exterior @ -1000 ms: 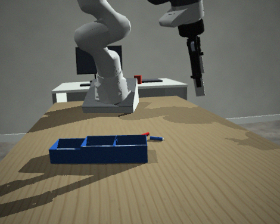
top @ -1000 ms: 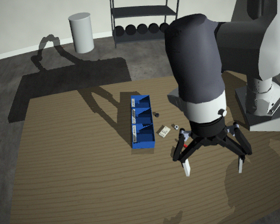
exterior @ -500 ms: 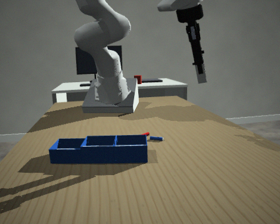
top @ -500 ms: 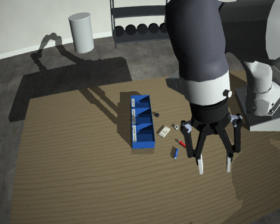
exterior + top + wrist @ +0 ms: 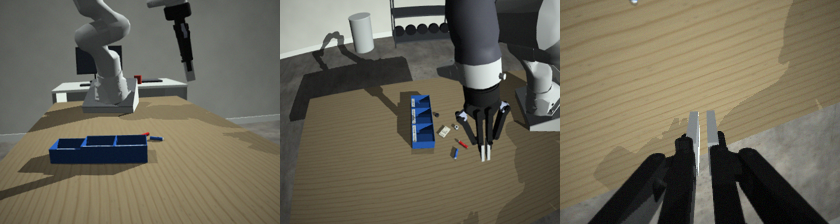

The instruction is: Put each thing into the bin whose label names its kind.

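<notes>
A blue bin (image 5: 423, 145) (image 5: 98, 155) with three compartments and white labels on its left rim stands on the wooden table. To its right lie a small black piece (image 5: 436, 114), a grey nut (image 5: 455, 127), a white flat card (image 5: 444, 131), a red stick (image 5: 461, 143) (image 5: 145, 134) and a blue cylinder (image 5: 456, 153) (image 5: 156, 138). My gripper (image 5: 485, 154) (image 5: 190, 73) (image 5: 703, 123) hangs high above the table, right of these things. Its fingers are nearly together with nothing between them.
The arm's base (image 5: 542, 119) (image 5: 110, 102) stands on the table's far side. A grey cylinder (image 5: 361, 33) and a shelf with dark balls (image 5: 420, 28) stand on the floor. A white desk with a monitor (image 5: 86, 61) stands behind the table.
</notes>
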